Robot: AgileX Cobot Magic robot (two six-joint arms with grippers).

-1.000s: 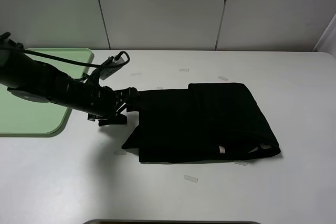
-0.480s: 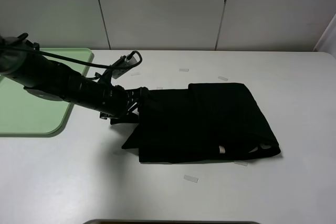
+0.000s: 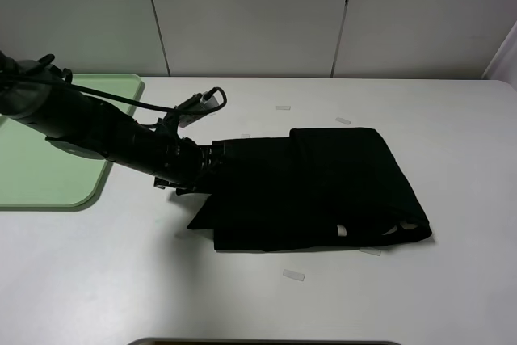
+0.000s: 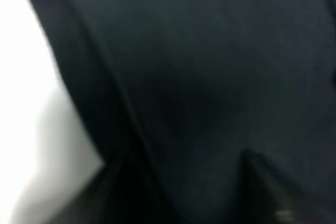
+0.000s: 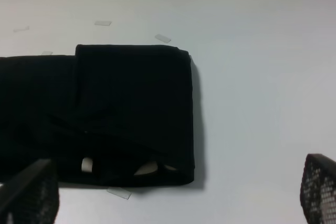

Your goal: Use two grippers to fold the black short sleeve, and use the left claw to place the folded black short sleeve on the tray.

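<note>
Two arms share this scene, though only one shows from the high camera. The left claw [image 3: 210,159], on a thick black arm, reaches in low from the left over a white table [image 3: 460,159]. Its tip meets the left edge of the black short sleeve [image 3: 323,183]. It is black on black there, so we cannot tell whether the claw is clamped on the cloth or only touching it. Its own wrist camera is filled with blurred dark fabric.

The shirt lies folded into a rough rectangle in the middle of the table. Slivers of pale lettering peek out along its near right edge. The light green tray [image 3: 40,183] sits at the far left, well apart from the shirt. The arm crosses in front of the tray's right side, and a black cable [image 3: 113,96] arches over the arm.

Several clear tape strips [image 3: 293,275] dot the table around the shirt. The right gripper [image 5: 173,192] shows only in its wrist view, spread wide, holding nothing, apart from the shirt.
</note>
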